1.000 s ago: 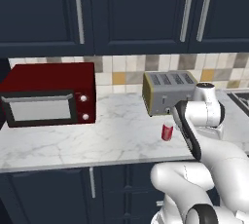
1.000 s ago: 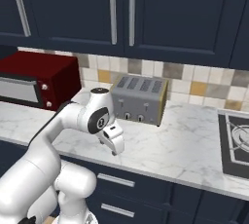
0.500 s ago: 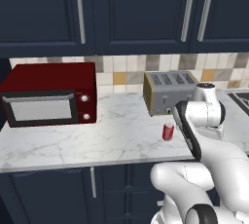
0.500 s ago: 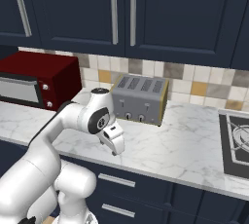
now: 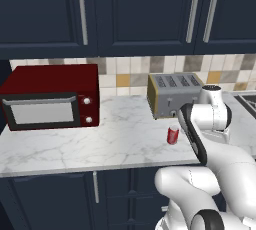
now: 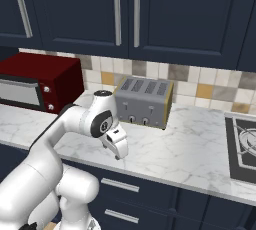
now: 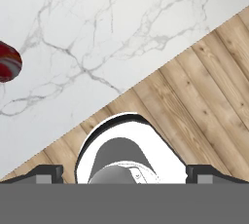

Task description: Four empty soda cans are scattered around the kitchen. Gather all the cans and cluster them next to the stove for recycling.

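Note:
A red soda can (image 5: 172, 135) with a silvery top stands upright on the white marble counter, in front of the toaster. It is just left of my arm. In the hand view the soda can (image 7: 8, 62) sits at the left edge, off to the side of the fingers. My gripper (image 6: 120, 152) hangs above the counter's front edge, pointing down, to the can's right. It is open, with its fingertips (image 7: 46, 173) wide apart and nothing between them (image 7: 124, 174). The stove (image 6: 243, 148) lies at the far right of the counter.
A boxy red microwave (image 5: 50, 96) stands at the counter's left and a steel toaster (image 5: 175, 94) sits against the tiled backsplash. Navy cabinets hang above. Wooden floor (image 7: 204, 86) shows past the counter's front edge (image 7: 146, 74).

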Robot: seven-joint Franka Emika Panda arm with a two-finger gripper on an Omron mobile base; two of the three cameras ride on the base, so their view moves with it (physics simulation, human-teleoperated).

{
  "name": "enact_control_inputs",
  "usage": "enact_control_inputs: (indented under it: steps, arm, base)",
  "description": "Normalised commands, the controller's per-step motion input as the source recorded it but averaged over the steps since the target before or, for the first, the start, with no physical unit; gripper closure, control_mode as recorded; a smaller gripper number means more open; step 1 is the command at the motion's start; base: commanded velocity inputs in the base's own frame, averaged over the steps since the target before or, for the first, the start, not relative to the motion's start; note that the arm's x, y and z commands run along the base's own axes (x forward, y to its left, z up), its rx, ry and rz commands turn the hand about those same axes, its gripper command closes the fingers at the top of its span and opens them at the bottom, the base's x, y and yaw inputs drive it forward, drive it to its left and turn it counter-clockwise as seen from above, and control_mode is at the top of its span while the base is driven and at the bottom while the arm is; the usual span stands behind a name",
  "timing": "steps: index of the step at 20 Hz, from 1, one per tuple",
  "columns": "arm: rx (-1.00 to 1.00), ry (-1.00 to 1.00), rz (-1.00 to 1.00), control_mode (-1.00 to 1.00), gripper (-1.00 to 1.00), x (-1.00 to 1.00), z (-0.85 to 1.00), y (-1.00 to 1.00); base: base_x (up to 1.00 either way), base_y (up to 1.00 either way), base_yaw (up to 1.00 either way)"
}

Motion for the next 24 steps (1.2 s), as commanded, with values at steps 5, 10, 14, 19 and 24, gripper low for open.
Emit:
enact_control_inputs:
  steps: [5,10,14,19,24]
  arm:
    - [0.00,0.00,0.00,1.00,-1.00,0.00,0.00,0.00]
    - [0.00,0.00,0.00,1.00,-1.00,0.00,0.00,0.00]
    - [0.00,-0.04,0.00,-1.00,-1.00,-0.08,0.07,0.00]
    - [0.00,0.00,0.00,-1.00,-1.00,-0.14,0.19,0.00]
    - [0.00,0.00,0.00,-1.00,-1.00,-0.12,0.23,0.00]
  base:
    - [0.00,0.00,0.00]
    - [-0.01,0.00,0.00]
    - [-0.02,0.00,0.00]
    - [0.00,0.00,0.00]
    - [0.00,0.00,0.00]
